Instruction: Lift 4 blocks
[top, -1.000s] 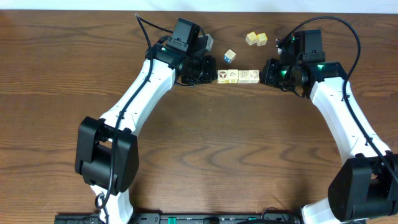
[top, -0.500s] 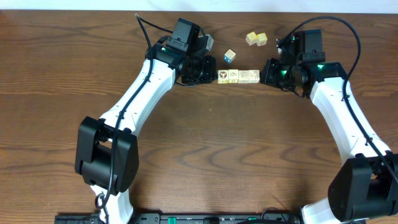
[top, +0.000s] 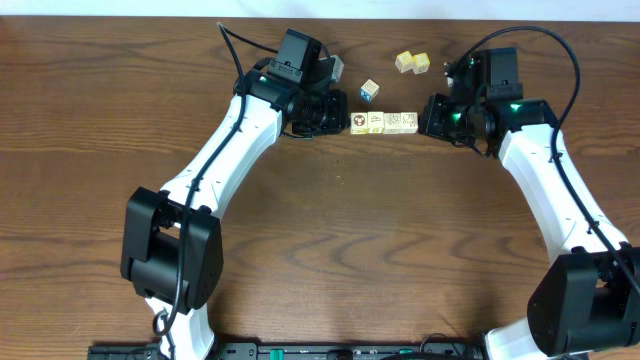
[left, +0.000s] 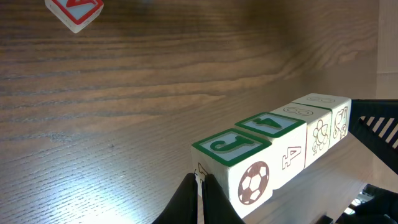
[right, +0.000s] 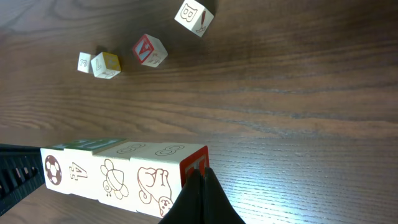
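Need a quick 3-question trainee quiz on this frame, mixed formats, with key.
1. True or false: the four blocks sit in one touching row between the left gripper and the right gripper.
2. The side face of the block at the left gripper shows: A) soccer ball B) star C) fish
3. Fill in: both grippers are ____.
Key: 1 true; 2 A; 3 shut.

Overhead, marks on the four blocks (top: 383, 122) are rendered unreadably small; the red-faced cube (left: 73, 12) is cut by the left wrist view's top edge
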